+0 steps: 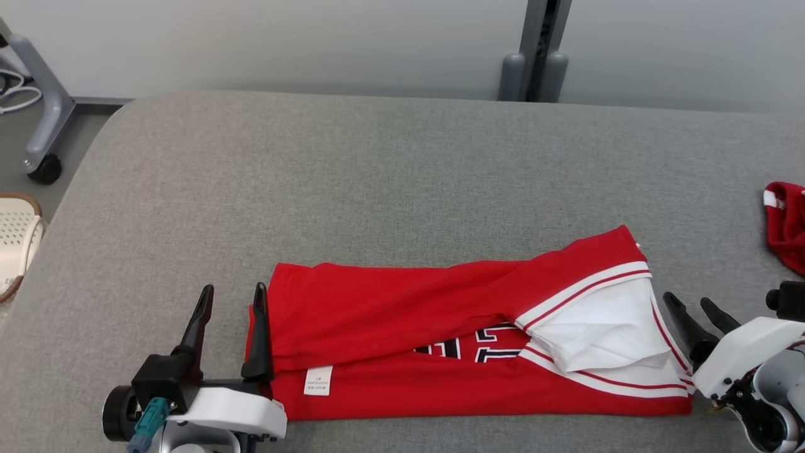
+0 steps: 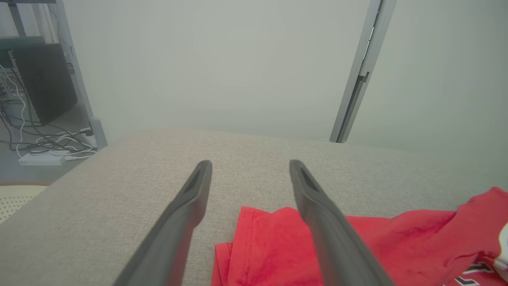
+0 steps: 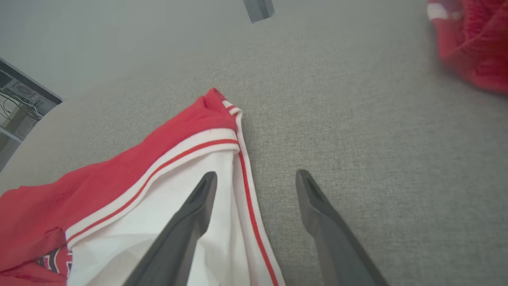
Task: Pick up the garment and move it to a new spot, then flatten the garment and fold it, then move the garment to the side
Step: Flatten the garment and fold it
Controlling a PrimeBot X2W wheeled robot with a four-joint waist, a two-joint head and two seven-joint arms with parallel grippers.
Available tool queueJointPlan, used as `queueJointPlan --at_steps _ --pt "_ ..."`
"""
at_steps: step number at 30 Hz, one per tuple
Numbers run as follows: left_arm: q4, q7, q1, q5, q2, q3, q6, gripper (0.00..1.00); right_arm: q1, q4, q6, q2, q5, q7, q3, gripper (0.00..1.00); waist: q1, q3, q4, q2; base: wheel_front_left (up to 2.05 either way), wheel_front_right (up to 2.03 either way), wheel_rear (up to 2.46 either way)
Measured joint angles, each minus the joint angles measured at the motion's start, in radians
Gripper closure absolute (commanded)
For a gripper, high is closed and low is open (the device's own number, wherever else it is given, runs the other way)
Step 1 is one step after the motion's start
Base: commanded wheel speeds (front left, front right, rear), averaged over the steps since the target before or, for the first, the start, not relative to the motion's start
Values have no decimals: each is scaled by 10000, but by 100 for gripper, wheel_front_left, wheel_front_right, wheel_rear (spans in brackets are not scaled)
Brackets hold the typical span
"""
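The garment is a red jersey with white and red trim, lying folded lengthwise into a long strip near the front edge of the grey table. Its white inside shows at the right end. My left gripper stands open at the garment's left end, its right finger over the red hem, which the left wrist view shows as garment between and under the fingers. My right gripper is open just past the garment's right end. In the right wrist view the right gripper straddles the striped edge of the garment.
A second red cloth lies at the table's right edge, also seen as red cloth. A wheeled grey stand and a cream perforated basket stand off the table's left side. A grey post rises behind the table.
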Motion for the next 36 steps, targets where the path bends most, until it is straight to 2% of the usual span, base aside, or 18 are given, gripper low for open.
queueJointPlan --at_steps 6,14,35,36 --pt "-17 0 -224 21 -2 -96 2 0 -410 355 0 -234 397 729 606 0 0 329 206 0 0 0 0" --pt "-10 0 -271 40 -2 -165 2 0 -621 387 0 -460 1064 1160 1503 0 0 496 360 0 0 0 0" --pt "94 0 -428 50 -2 -449 27 0 -1299 516 -35 -399 2278 982 3292 0 0 566 547 0 0 0 0" --pt "100 0 -429 48 -4 -453 27 0 -1335 525 -33 -391 2313 968 3375 10 0 564 554 0 0 0 0"
